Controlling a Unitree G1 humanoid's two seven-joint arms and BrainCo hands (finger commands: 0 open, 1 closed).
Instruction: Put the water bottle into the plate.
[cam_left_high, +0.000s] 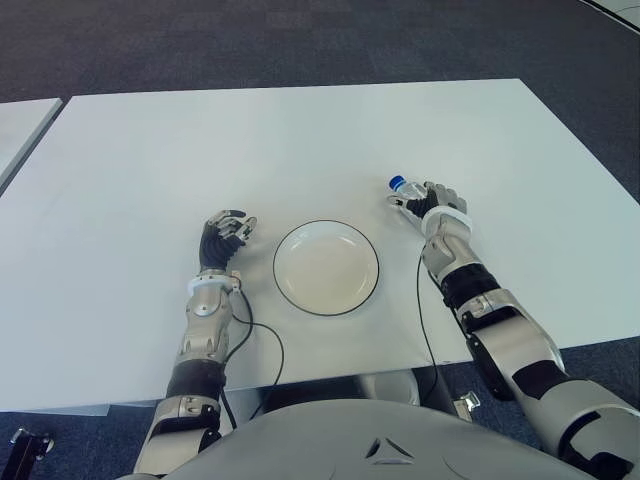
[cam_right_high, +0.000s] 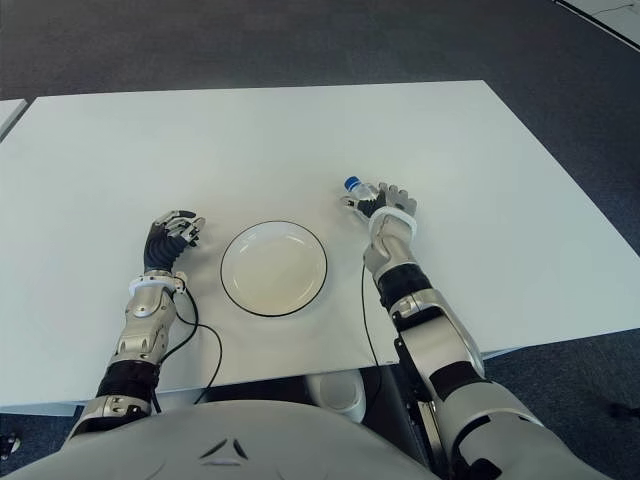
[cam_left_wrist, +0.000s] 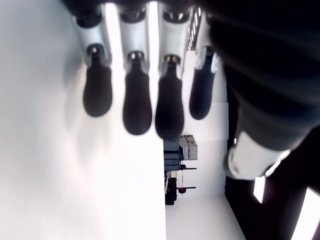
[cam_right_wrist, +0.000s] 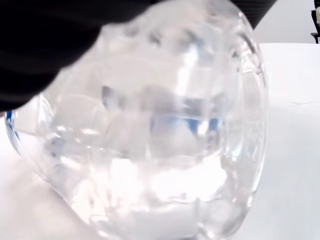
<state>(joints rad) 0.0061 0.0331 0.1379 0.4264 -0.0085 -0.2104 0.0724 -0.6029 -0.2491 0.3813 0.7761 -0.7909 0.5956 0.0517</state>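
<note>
Right now your right hand has its fingers closed around the water bottle, which sits to the right of the plate and a little beyond it, apart from its rim (the blue cap pokes out on the plate side of the hand). Your right wrist view is filled by the clear bottle body. Your left hand shows just left of the plate on the white bench, fingers loosely curled and holding nothing.
</note>
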